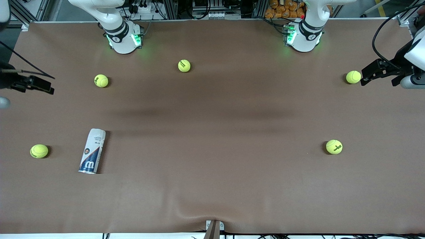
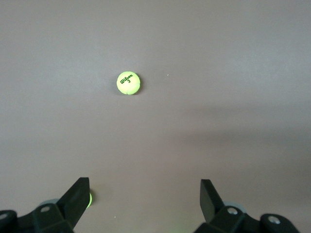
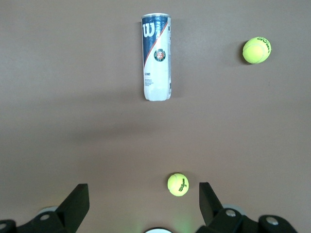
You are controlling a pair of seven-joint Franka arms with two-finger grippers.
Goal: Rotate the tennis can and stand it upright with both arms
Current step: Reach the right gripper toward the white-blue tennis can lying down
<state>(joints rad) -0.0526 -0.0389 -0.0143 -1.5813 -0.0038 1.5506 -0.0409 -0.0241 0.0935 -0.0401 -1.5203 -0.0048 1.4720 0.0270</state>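
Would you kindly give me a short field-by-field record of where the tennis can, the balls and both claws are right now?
tennis can: lying on its side toward the right arm's end of the table, silver rim end nearer the front camera
tennis balls: five loose on the table; one beside the can
left claw: open, empty, raised at the left arm's end of the table, beside a ball
right claw: open, empty, raised at the right arm's end
task state: can not yet touched

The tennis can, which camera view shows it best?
The right wrist view: the tennis can lies on its side there, whole, with its label, logo and metal rim readable. The front view also shows the whole can, but smaller, lying toward the right arm's end of the table. The left wrist view does not show it.
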